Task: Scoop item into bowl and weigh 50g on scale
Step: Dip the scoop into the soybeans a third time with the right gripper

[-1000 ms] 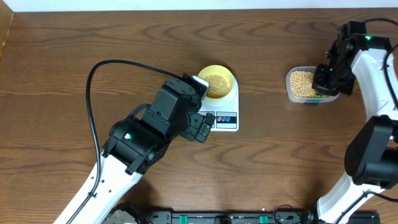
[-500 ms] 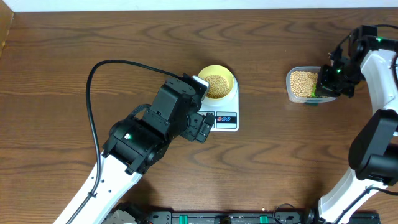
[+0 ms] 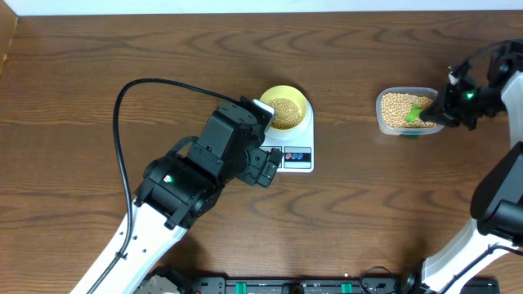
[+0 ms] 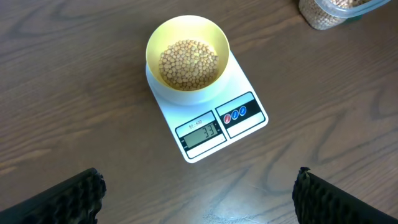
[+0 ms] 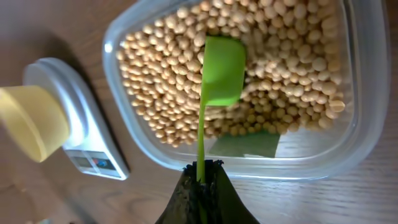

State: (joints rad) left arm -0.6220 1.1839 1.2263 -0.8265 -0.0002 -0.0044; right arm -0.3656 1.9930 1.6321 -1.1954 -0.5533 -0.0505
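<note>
My right gripper (image 5: 200, 180) is pinched on the green scoop (image 5: 222, 70), whose cup lies on the soybeans (image 5: 161, 93) in the clear tub (image 5: 367, 93). The yellow bowl (image 4: 186, 94), part-filled, sits on the scale (image 4: 261, 118), well apart from the tub. My left gripper (image 4: 198, 202) hangs wide open above the scale, and from overhead it covers the scale's left edge.

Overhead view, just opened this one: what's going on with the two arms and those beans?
The right gripper is shut on the handle of a green scoop, whose cup rests among the beans in the clear tub. The left gripper hangs open beside the scale, holding nothing. The yellow bowl stands on the scale, partly filled with beans, and the display reads 33, so the weighing is not yet finished.
</note>
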